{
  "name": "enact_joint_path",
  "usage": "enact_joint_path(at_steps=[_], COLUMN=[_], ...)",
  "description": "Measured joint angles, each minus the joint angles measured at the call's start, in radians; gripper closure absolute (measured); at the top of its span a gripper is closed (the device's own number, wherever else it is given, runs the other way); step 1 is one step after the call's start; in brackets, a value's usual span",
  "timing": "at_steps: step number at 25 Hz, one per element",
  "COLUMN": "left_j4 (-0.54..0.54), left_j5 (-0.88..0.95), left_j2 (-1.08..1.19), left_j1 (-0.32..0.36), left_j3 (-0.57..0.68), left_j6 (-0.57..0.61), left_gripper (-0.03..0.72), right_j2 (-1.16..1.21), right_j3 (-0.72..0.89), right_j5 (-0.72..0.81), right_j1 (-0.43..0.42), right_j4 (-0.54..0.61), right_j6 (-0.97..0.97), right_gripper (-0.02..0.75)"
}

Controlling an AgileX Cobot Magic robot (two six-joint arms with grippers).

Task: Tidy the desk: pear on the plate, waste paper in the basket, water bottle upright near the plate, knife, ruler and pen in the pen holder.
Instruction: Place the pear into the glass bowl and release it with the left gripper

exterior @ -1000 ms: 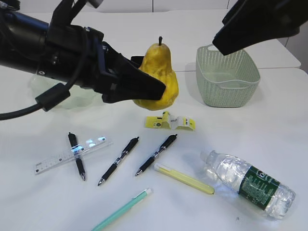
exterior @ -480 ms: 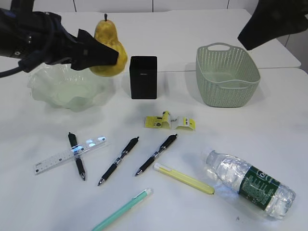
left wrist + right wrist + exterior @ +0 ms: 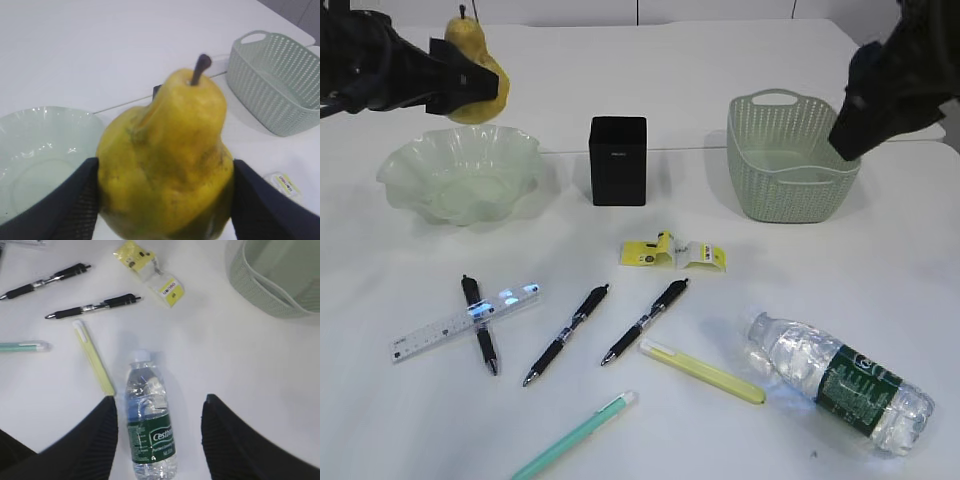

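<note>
Gripping the pear (image 3: 165,160), the left claw (image 3: 470,78) hovers, seemingly beyond the plate (image 3: 410,165) rim; releasing here risks missing it.

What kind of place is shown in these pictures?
Probably a desk or office work area staged for tidying: a white tabletop with scattered pens, a clear ruler and a black pen holder.
</note>
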Motion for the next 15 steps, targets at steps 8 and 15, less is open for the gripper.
enact_joint_path(at_steps=[8, 15], left_j4=[-0.040, -0.072], left_j5=[-0.137, -0.299], left_j2=[0.073, 0.117], left_j1=[0.000, 0.002], left_j3=[0.000, 0.000], left_j6=[0.000, 0.000], left_gripper=[0.197, 0.197], right_j2=[0.057, 0.146], right_j3=[0.002, 0.002], right_j5=[-0.030, -0.086], right_j1=[0.000, 0.000], right_j4=[-0.124, -0.134], right_j6=[0.171, 0.214], right_gripper=[0.309, 0.311])
